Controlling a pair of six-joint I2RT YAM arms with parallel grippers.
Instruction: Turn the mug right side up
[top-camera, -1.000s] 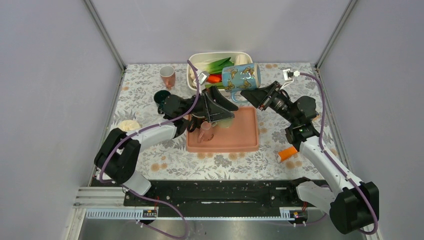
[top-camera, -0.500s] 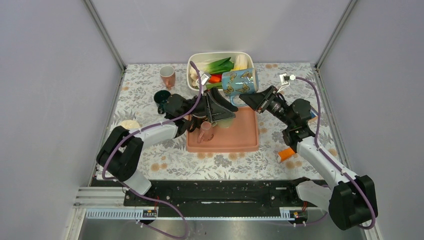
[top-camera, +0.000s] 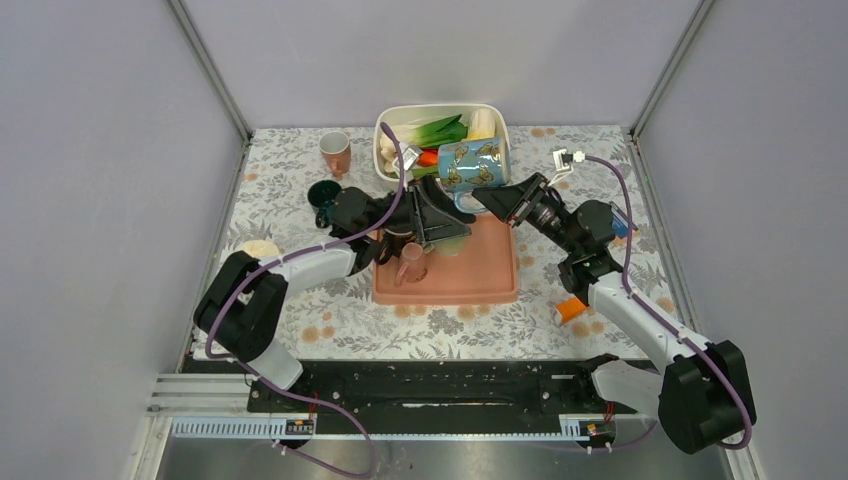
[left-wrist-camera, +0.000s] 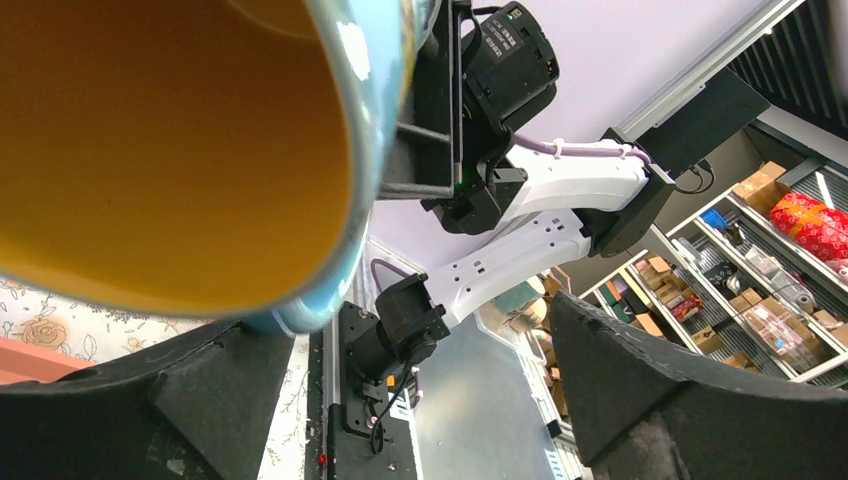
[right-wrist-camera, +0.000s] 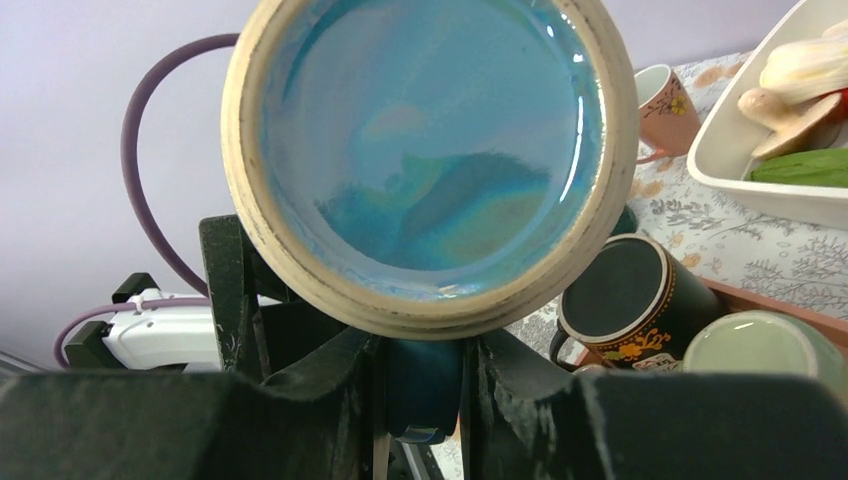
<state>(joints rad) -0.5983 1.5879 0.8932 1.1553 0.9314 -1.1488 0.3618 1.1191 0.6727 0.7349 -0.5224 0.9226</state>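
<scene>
Over the last second the blue mug (top-camera: 472, 164) has drifted left and a little nearer the arm bases, carried along by the right gripper (top-camera: 492, 197), which brings its mouth closer to the left gripper (top-camera: 440, 212). The right arm has swung in with it (the white cable plug at its wrist has come away from the table's right edge), and its forearm now overlaps part of the orange object (top-camera: 570, 309).

Mugs and cups, apparently six: one blue mug (top-camera: 474, 165), two pink cups (top-camera: 335, 151), one dark green mug (top-camera: 322, 196), one pale green cup (top-camera: 452, 243), one dark mug (right-wrist-camera: 622, 300), half hidden. One tray (top-camera: 490, 268); one dish (top-camera: 440, 108); one orange object (top-camera: 572, 308).
</scene>
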